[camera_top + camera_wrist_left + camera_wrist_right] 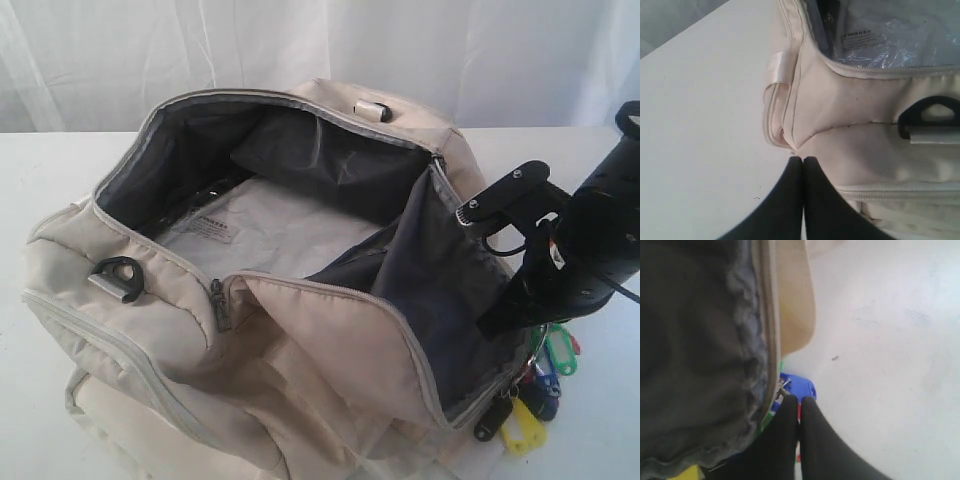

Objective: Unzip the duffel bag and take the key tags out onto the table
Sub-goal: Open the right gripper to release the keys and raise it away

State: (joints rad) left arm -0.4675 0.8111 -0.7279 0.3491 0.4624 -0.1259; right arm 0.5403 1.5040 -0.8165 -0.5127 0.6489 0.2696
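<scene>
— Black fingers (817, 435) of the right gripper (800, 402): pressing together, a red sliver showing in the seam between them. They are apparently clamping on the key tags (801, 385).

— Entry for the tags?

— Small flat oblong plastic tags, glossy; blue, green, red, black and yellow, on a metal ring (782, 388). In the exterior view the bunch is fanning downward from the fingertips, outside the bag, just beside its end and over the table (890, 330). Whether the lowest yellow tag is touching the tabletop, I cannot tell.

— Bearing for the set-down?

— Judging only: bare white tabletop is lying on the side of the fingers away from the bag, so the move is calling for lowering outward, clear of the fabric. The right arm is the nearer one.

— Bag?

— Duffel bag (150, 330): soft cream fabric, slumping, with the grey zip (220, 305) standing open. Dark grey lining (430, 260) is sagging over the end, and a crinkled printed plastic sheet (270, 235) is lying inside.

— Left gripper (803, 159)?

— Fingers together, gripping nothing I can make out. The tips are hovering well above the table, clear of the bag's far corner with its pale webbing loop (780, 67) and a black D-ring (910, 111).
</scene>
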